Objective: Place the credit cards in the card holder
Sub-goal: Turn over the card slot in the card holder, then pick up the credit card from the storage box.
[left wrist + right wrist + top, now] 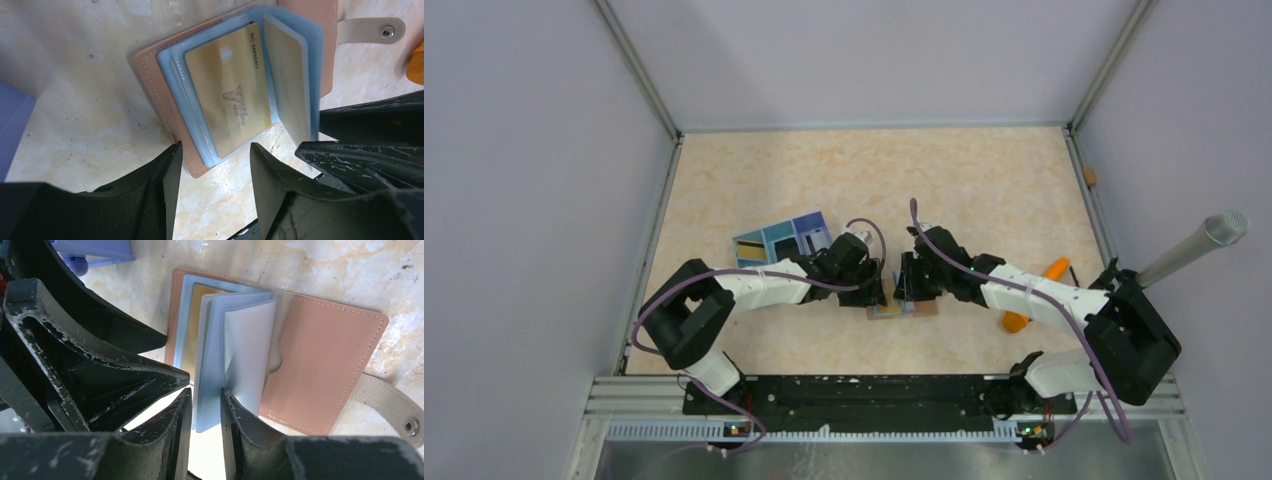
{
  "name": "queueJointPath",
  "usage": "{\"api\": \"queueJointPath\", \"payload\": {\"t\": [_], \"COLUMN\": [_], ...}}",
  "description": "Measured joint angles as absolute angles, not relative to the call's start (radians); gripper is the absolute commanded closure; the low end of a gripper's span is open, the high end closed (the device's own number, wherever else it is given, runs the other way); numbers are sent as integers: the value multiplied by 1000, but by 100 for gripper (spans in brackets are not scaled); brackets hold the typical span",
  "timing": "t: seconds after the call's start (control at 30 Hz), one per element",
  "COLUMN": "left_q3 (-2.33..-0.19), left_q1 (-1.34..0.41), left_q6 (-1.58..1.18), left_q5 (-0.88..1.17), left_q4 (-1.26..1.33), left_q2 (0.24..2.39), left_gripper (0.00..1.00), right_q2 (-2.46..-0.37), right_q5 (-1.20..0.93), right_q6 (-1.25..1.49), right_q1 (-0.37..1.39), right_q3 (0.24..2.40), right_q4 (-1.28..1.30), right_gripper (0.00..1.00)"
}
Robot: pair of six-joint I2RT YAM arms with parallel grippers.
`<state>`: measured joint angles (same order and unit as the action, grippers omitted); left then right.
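The card holder (902, 310) lies open on the table between both arms, its brown leather (154, 85) (320, 365) spread flat. A gold credit card (227, 95) marked VIP sits in a clear blue sleeve on its left half. Further sleeve leaves (220, 365) stand upright in the middle. One leaf looks gold (286, 75) from the left and pale blue (250, 350) from the right. My right gripper (206, 392) is slightly open, with the leaves' near edge between its fingers. My left gripper (216, 146) is open and empty, just short of the holder's near corner.
The holder's strap with a snap (372, 30) (392, 407) lies out to the right. A blue compartment box (779, 240) (12, 125) is close behind the left arm. An orange carrot-shaped object (1036, 295) (416, 62) lies right of the holder. Side rails border the table.
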<state>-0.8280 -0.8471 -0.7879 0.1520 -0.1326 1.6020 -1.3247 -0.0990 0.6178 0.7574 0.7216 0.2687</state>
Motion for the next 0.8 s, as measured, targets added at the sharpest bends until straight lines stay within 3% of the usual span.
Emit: {"api": "queueJointPath", "payload": {"t": [0.33, 0.63, 0.8], "left_q3": [-807, -807, -807], "left_q1": [-837, -794, -718], "left_q6": [-784, -754, -722], "left_q5": [127, 97, 96], "left_q4": [-154, -230, -298], "left_q2": [1543, 1426, 1346], "left_gripper": [34, 25, 6], "right_q2": [-1325, -1300, -1251], "right_q5": [-95, -44, 67], "right_q6": [630, 641, 656], "right_q1": [759, 760, 764], "right_q3": [722, 722, 721], "right_q4": [268, 273, 334], "right_gripper": [53, 52, 42]}}
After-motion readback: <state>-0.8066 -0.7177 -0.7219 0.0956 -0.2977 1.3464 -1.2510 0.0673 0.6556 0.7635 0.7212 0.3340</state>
